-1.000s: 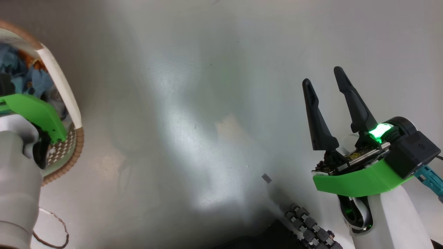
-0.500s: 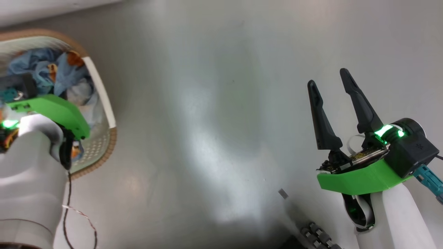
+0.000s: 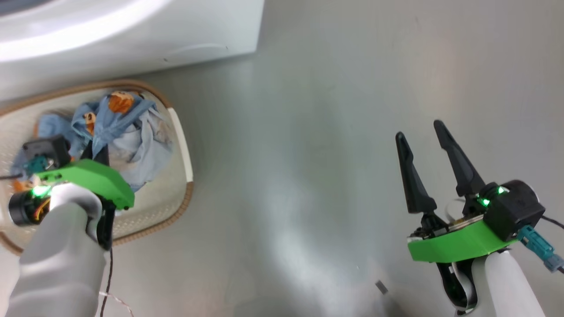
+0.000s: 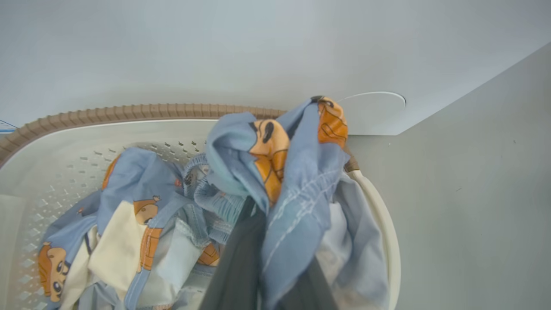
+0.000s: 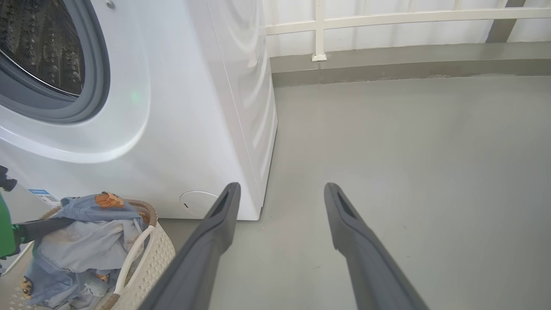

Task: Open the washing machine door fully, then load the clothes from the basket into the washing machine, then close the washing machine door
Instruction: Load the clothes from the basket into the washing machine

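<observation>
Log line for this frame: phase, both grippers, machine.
phase: picking from basket | left gripper: shut on clothes in basket | right gripper: open, empty, above floor | washing machine: drum exposed

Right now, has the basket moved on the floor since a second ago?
Cannot tell. The basket sits further right in the head view, but the grey floor speck drifted right too, so the camera moved.

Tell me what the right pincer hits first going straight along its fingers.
Likely the bare floor beside the washing machine; the right pincer seems aimed just past its corner, but depth is unclear.
</observation>
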{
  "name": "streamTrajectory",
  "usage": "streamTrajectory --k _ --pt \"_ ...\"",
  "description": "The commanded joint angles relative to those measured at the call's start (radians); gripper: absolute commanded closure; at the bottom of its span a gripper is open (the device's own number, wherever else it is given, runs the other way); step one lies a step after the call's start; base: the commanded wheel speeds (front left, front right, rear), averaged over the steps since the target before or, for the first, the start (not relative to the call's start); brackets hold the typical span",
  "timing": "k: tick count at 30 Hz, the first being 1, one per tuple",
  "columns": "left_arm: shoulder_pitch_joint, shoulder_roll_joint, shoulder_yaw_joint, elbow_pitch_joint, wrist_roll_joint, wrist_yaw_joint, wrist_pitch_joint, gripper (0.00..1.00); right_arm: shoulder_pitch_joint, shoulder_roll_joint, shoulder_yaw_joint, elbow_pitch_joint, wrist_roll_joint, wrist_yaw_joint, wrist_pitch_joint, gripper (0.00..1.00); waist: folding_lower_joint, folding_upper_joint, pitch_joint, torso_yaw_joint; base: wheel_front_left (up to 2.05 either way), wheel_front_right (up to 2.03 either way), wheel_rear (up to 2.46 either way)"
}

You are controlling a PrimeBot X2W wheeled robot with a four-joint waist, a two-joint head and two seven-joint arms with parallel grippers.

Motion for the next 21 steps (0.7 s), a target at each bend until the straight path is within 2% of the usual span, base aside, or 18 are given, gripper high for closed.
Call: streamTrajectory --k 1,10,11,21 --pt "0.063 0.052 0.040 -0.060 0.006 0.018 -0.012 1.00 0.040 -0.001 0.017 -0.013 -0.012 0.003 -0.005 0.00 0.0000 0.0000 -0.096 0.049 0.00 0.00 0.00" --pt "0.319 0.051 0.147 -0.386 0.083 0.097 -0.012 1.00 0.108 -0.001 -0.009 0.012 -0.038 0.003 0.008 0.00 0.0000 0.0000 -0.239 0.099 0.00 0.00 0.00" --pt "0.319 0.051 0.147 -0.386 0.083 0.097 -0.012 1.00 0.108 -0.001 -0.009 0.012 -0.038 0.003 0.008 0.00 0.0000 0.0000 -0.239 0.099 0.00 0.00 0.00" --pt "0.567 0.023 0.223 -0.703 0.188 0.145 -0.012 1.00 0.182 -0.001 -0.015 -0.006 -0.058 0.003 0.057 0.00 0.0000 0.0000 -0.377 0.147 0.00 0.00 0.00"
